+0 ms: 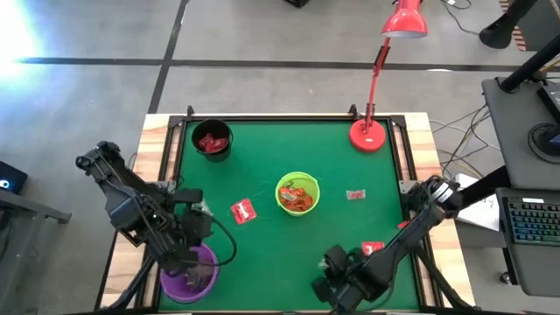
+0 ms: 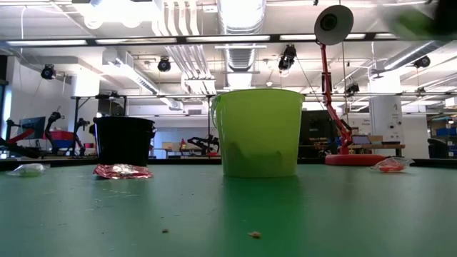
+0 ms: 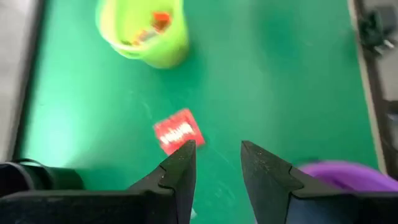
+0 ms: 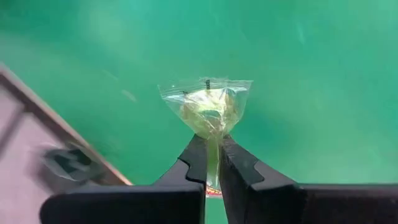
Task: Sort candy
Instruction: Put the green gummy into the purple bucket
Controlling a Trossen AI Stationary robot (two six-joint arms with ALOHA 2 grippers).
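My right gripper (image 4: pixel 212 152) is shut on a pale clear-wrapped candy (image 4: pixel 207 107) over the near right part of the green mat; in the high view this gripper (image 1: pixel 330 267) sits near the front edge. My left gripper (image 3: pixel 217 155) stands open above the mat beside the purple bowl (image 1: pixel 189 273), touching nothing. A flat red packet (image 3: pixel 179 130) lies on the mat just beyond its fingertips. The lime-green bowl (image 1: pixel 297 194) holds orange-red candies, and the black bowl (image 1: pixel 213 140) holds red ones. Another red packet (image 1: pixel 373 248) and a small candy (image 1: pixel 355 194) lie on the mat at the right. My right gripper pinches one flat end of the candy's clear wrapper (image 4: pixel 212 138) between its two fingers. The fingers slant down from above. The sweet's bulging part sticks out past the fingertips (image 4: pixel 198 149) and looks lifted clear of the mat.
A red desk lamp stands with its base (image 1: pixel 367 136) at the mat's far right corner. In the low view a clear-wrapped candy (image 2: pixel 27 170) lies far left and another candy (image 2: pixel 391 165) at the right. A raised frame (image 1: pixel 179 140) borders the mat.
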